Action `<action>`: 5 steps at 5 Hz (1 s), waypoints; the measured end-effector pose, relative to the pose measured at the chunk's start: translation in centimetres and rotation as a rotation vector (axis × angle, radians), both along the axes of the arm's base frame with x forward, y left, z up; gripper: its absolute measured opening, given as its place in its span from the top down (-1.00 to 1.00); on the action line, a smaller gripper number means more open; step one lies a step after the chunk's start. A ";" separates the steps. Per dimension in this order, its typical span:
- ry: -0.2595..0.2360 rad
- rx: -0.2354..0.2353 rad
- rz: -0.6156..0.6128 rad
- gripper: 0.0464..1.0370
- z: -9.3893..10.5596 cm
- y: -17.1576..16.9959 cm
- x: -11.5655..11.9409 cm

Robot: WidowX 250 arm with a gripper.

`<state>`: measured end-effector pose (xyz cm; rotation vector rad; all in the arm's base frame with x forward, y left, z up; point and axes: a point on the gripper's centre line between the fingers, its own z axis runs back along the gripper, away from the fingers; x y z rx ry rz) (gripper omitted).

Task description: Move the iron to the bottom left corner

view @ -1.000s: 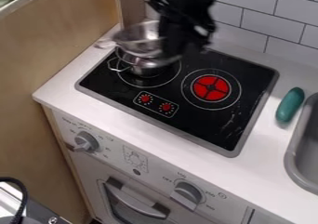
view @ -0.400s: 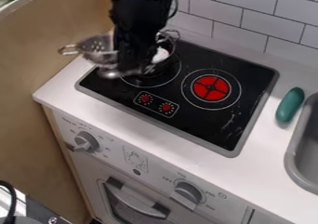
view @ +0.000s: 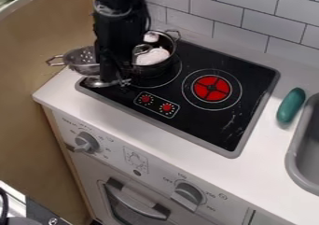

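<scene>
Your end effector [view: 113, 81] pinches the colander [view: 82, 67] by its 3 o'clock side, near the stove's [view: 193, 119] 10 o'clock edge, beside the pot [view: 157, 70].

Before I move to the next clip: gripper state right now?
Gripper: closed on the metal colander, which is held up at the stove's left side.

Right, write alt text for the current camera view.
A black robot arm hangs over the left of a flat black stovetop, beside a silver perforated metal colander. A round metal pot with white contents sits on the left burner; a teal oblong object lies by the grey sink.
</scene>
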<state>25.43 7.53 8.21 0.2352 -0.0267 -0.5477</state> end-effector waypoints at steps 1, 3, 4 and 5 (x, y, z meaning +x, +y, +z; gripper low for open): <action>-0.038 -0.016 -0.030 0.98 -0.9 1.0 -0.2; -0.083 -0.009 -0.074 0.98 -2.4 2.7 -0.3; -0.092 -0.016 -0.075 0.98 -3.1 3.0 -0.4; -0.117 -0.030 -0.068 0.93 -3.5 2.9 -0.1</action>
